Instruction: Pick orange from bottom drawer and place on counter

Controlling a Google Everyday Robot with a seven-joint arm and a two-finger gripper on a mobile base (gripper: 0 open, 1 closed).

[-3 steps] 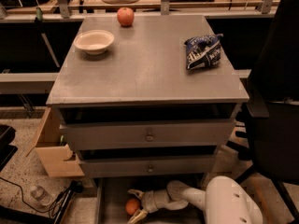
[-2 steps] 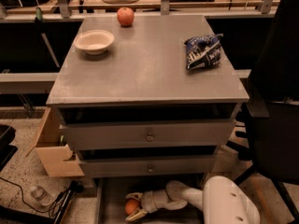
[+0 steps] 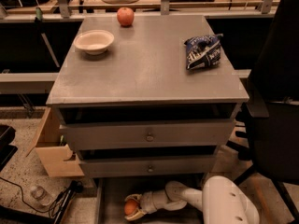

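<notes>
You have the counter [image 3: 149,73] filling the middle of the frame, a broad grey top with two knobbed drawers [image 3: 149,136] shut beneath it. At the right edge stands a dark office chair [image 3: 275,101], just beside the cabinet. Your robot's white arm [image 3: 224,204] comes in from the lower right and reaches left along the bottom of the frame into the bottom drawer [image 3: 110,204], which is pulled out under the other two. At lower left, an open cardboard box [image 3: 53,153] sits against the cabinet's side. On the counter, a dark blue crumpled snack bag [image 3: 202,52] lies toward the right, a pale shallow bowl [image 3: 94,41] sits at the upper left, and a reddish apple [image 3: 125,16] rests at the far edge behind the bowl. Down in the bottom drawer, at the lower centre-left of the frame, the gripper [image 3: 130,207] has its two fingers closed round the orange [image 3: 130,208], one above and one below it.
</notes>
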